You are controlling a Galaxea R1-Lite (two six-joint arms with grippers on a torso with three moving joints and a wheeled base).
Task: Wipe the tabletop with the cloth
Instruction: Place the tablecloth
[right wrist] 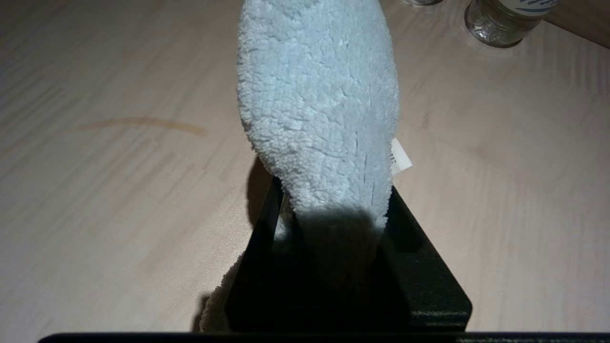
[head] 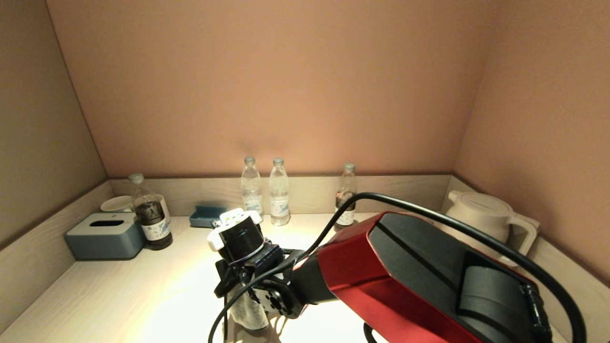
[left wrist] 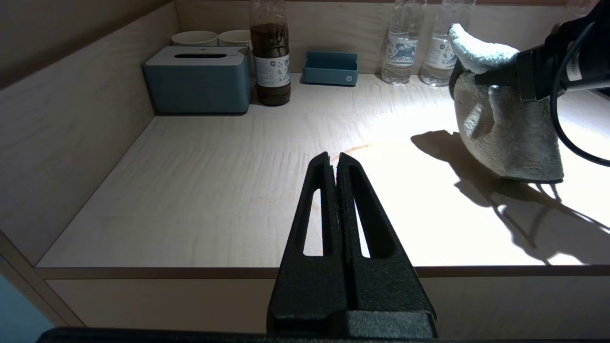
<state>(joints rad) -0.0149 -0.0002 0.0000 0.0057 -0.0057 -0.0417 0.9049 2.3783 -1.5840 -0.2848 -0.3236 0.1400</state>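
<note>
My right gripper [head: 237, 287] is shut on a pale grey fluffy cloth [head: 249, 312] over the middle front of the light wooden tabletop [head: 143, 290]. In the left wrist view the cloth [left wrist: 505, 128] hangs from the right gripper [left wrist: 476, 78] down to about table level; I cannot tell whether it touches. In the right wrist view the cloth [right wrist: 319, 95] is pinched between the gripper's fingers and sticks out past their tips. A thin brown arc-shaped stain [right wrist: 143, 124] lies on the table beside the cloth, also in the left wrist view [left wrist: 355, 149]. My left gripper [left wrist: 336, 159] is shut and empty at the table's front edge.
At the back left stand a blue tissue box [head: 105, 236], white cups [head: 116, 204], a dark bottle [head: 150, 214] and a small blue tray [head: 206, 215]. Two clear bottles [head: 279, 193] and another dark one line the back wall. A white kettle [head: 491, 219] stands at the back right. Walls enclose three sides.
</note>
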